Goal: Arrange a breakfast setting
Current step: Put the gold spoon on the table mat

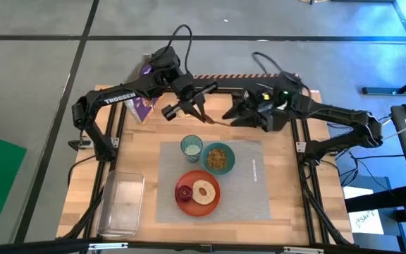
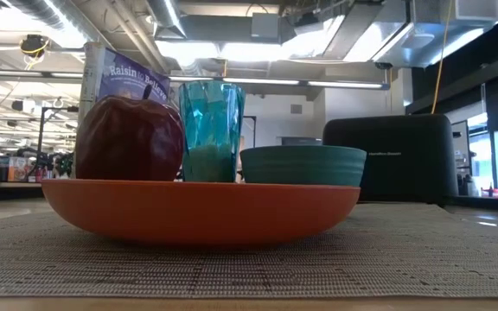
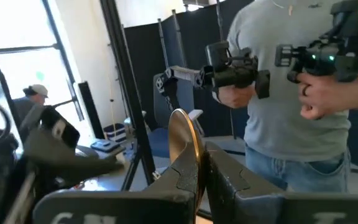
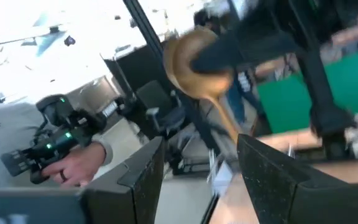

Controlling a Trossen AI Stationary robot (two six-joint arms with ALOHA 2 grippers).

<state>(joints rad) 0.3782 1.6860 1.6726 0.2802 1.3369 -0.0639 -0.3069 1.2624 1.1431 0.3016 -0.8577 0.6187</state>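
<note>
We see the left pincer (image 1: pixel 201 113) raised above the counter's (image 1: pixel 139 159) far edge, clamped tight on the gold spoon (image 1: pixel 217 121), w/ the spoon's bowl (image 3: pixel 184 140) sticking out past its fingers (image 3: pixel 229 186). The right pincer (image 1: pixel 232 113) sits just beside it, jaws spread around the spoon's handle end, not closed on it. Grey placemat (image 1: pixel 249 187) lies mid-counter. On it: orange plate (image 1: pixel 197 192) near the front edge w/ bagel (image 1: pixel 204 192) & dark red fruit (image 1: pixel 185 192); teal bowl (image 1: pixel 218 158) & teal cup (image 1: pixel 192 147) toward the far edge. Clear tub (image 1: pixel 122 203) at the front-left corner. Black toaster (image 2: pixel 390 160) at the far edge. A person (image 3: pixel 291 118) stands in front of the counter.
</note>
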